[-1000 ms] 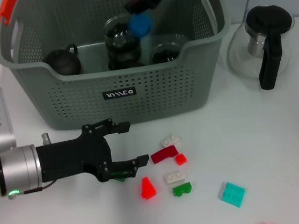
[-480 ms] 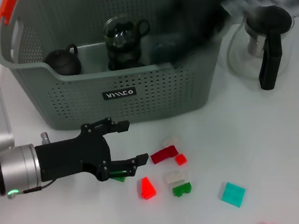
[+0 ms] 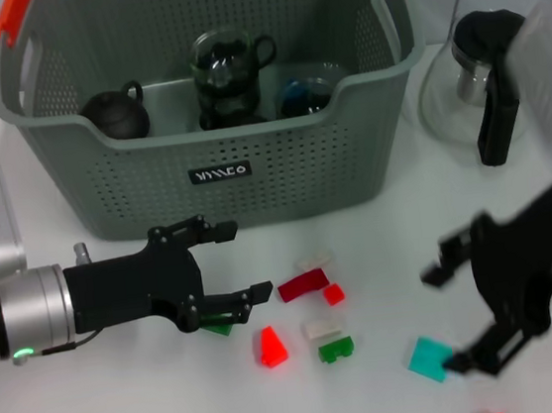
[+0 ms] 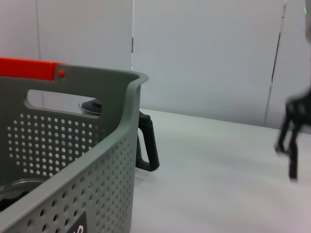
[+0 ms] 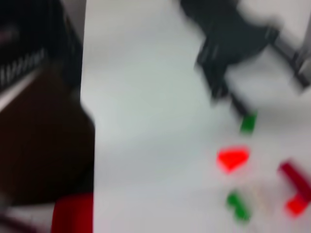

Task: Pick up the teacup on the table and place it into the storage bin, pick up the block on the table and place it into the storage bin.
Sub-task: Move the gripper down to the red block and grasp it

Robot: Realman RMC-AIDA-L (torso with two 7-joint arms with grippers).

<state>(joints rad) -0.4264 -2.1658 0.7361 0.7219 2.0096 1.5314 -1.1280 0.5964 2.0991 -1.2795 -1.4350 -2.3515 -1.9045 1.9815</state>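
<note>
Storage bin [image 3: 281, 166] already holds a glass teacup [image 3: 308, 93] — blocks remain on the bench [image 3: 129, 403]. Right end effector [image 3: 468, 319] hangs wide open by the teal block [image 3: 430, 358]; left end effector [image 3: 229, 277] idles, open.

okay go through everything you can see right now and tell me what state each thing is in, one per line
storage bin: upright, holding a dark teapot, a glass cup and a blue item.
left gripper: open, low over the table by a green block.
right gripper: open, above the teal block.
glass pitcher: upright beside the bin, lid on.
red wedge block: loose on the table.
</note>
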